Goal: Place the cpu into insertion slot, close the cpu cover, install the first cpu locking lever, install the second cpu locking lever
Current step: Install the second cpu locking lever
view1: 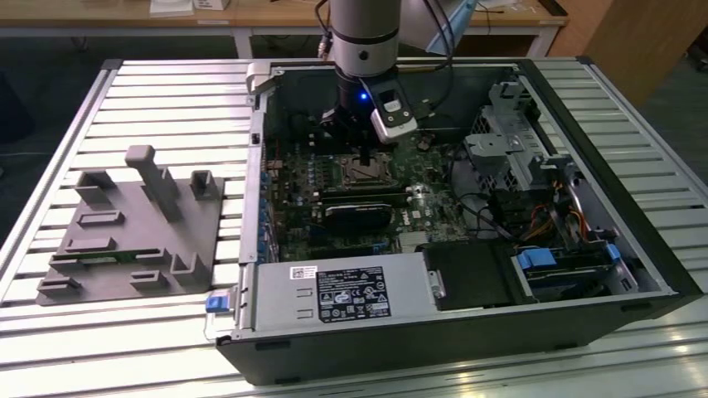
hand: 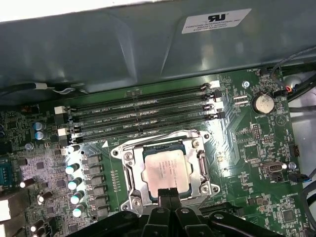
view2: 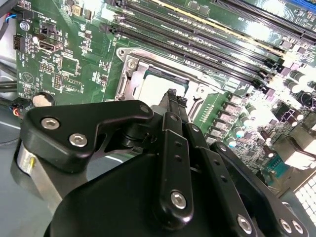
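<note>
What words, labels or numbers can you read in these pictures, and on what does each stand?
White sticker on the case wall: print too small to read.
Black label on the power supply: too small to read.
White lettering beside the memory slots: too small.
cpu top: faint marks, unreadable.

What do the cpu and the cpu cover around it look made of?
The cpu: pale silvery metal top, matte with a soft sheen, probably plated. The cpu cover: thin bright sheet metal, likely steel, judging by its glinting edges. The end effector sits at the cpu's edge.
</note>
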Motion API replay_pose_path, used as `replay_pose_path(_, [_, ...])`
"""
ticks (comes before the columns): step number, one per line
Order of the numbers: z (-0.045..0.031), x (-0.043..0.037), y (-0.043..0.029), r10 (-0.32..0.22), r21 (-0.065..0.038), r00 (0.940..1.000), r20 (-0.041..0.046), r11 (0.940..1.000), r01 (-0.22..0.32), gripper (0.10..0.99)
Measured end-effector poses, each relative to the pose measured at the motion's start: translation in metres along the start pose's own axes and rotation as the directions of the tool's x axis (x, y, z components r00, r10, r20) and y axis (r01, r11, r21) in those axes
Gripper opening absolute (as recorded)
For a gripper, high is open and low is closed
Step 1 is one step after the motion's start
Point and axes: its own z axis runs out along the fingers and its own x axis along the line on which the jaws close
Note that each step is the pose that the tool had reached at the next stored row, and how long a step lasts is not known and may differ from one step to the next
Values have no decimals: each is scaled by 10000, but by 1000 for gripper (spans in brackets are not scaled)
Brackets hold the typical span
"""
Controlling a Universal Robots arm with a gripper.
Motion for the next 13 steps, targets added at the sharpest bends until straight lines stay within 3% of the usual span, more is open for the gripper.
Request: replay_pose_path(13, [-23, -23, -111, -1, 22, 10000, 5, 10000, 1, 106])
